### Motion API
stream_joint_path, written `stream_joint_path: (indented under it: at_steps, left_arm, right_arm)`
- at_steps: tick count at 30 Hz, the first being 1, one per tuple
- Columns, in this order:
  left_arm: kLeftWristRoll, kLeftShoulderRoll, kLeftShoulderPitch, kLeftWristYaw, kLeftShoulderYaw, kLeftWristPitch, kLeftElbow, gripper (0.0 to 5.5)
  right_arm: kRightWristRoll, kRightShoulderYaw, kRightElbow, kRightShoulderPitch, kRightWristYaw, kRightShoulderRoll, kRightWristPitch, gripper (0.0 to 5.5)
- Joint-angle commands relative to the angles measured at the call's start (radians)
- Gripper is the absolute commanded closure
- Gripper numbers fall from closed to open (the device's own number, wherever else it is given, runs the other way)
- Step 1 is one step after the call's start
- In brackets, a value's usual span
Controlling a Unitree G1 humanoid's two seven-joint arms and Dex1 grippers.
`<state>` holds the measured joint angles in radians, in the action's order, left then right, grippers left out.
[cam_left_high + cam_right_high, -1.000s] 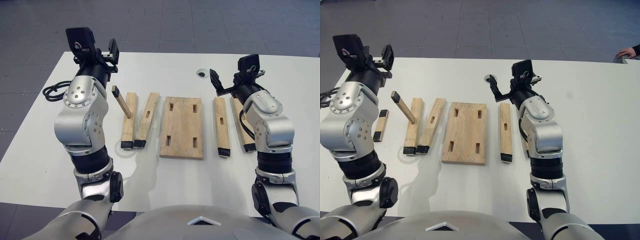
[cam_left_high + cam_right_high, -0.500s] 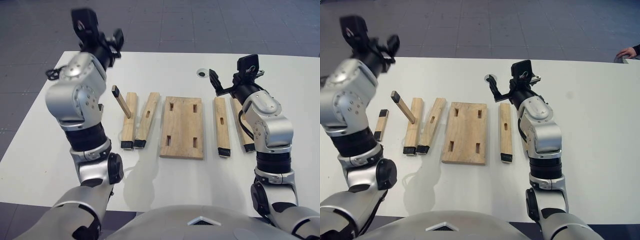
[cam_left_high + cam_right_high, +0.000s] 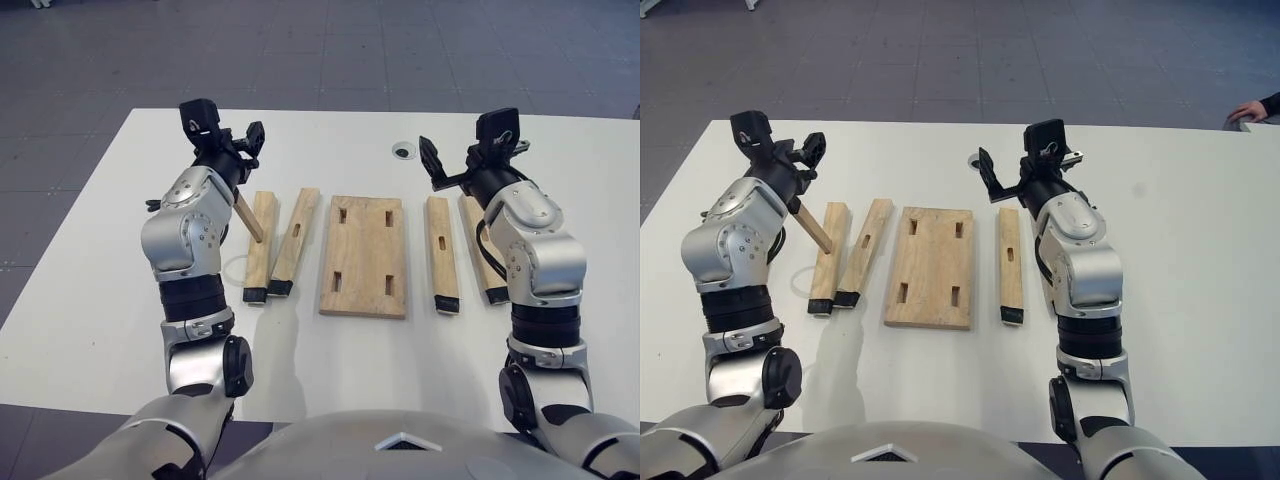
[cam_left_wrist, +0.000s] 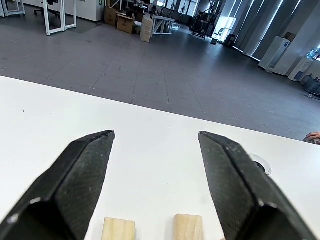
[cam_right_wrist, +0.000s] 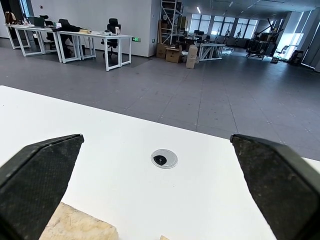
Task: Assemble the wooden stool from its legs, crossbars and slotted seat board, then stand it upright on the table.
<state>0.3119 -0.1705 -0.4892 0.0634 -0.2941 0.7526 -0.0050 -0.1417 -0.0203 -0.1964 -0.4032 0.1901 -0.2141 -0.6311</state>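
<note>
Both grippers open and empty above the stool parts

The left gripper (image 3: 240,142) is released: its two black fingers (image 4: 85,170) stand wide apart and there is nothing between them. It hangs over the far ends of the two legs on the robot's left side. In the left wrist view these two pale wooden ends show just under the gap of the fingers.

The right gripper (image 3: 465,160) is also released, its fingers (image 5: 40,175) are spread wide and it grasps nothing. It hangs over the far part of the table (image 3: 330,360), near the far ends of the two legs on the right side and not far from the round cable hole (image 3: 403,150).

All stool parts but one lie flat and unassembled on the white table. The seat board (image 3: 363,255), with its four slots, is in the middle between the arms. On its left side lie the outer left leg (image 3: 260,245) and the inner left leg (image 3: 293,240), close together, with black caps on the near ends that touch or almost touch. A short stick (image 3: 815,228) stands tilted in the slot of the outer left leg, and the left arm partly covers it. On the right side of the board lies the inner right leg (image 3: 442,250), and just beside it the outer right leg (image 3: 480,250), which the right arm hides in part
</note>
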Motion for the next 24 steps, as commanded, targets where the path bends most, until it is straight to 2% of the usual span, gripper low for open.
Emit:
stream_joint_path:
  at_steps: [1,7,10,11,12,16,21,24]
  left_arm:
    - [0.011,-0.003,0.005,-0.033,-0.013,0.085,0.010,2.39]
    - [0.112,-0.055,-0.316,-0.127,-0.074,0.275,-0.369,2.39]
    - [0.164,-0.053,-0.351,-0.165,-0.099,0.473,-0.531,2.39]
    - [0.176,-0.050,-0.286,-0.167,-0.100,0.559,-0.610,2.39]
    - [0.163,-0.072,-0.193,-0.172,-0.076,0.619,-0.687,2.16]
    - [0.063,-0.114,0.244,-0.232,0.040,0.629,-0.997,1.44]
    - [0.013,-0.024,0.465,-0.244,0.139,0.598,-1.002,0.48]
    - [-0.004,0.028,0.565,-0.232,0.165,0.582,-0.895,0.48]
  right_arm:
    - [0.000,-0.004,-0.009,0.003,-0.006,0.004,-0.003,0.06]
    - [0.001,-0.006,-0.035,0.030,-0.010,-0.001,-0.015,0.06]
    - [0.001,0.001,-0.059,0.053,-0.015,0.005,-0.026,0.06]
    - [0.001,0.001,-0.067,0.059,-0.017,0.005,-0.029,0.06]
    - [0.001,0.000,-0.079,0.069,-0.019,0.004,-0.032,0.06]
    - [0.003,-0.011,-0.126,0.120,-0.031,-0.002,-0.055,0.06]
    - [0.004,0.002,-0.133,0.120,-0.033,0.002,-0.063,0.06]
    - [0.003,0.010,-0.131,0.116,-0.031,0.005,-0.064,0.06]
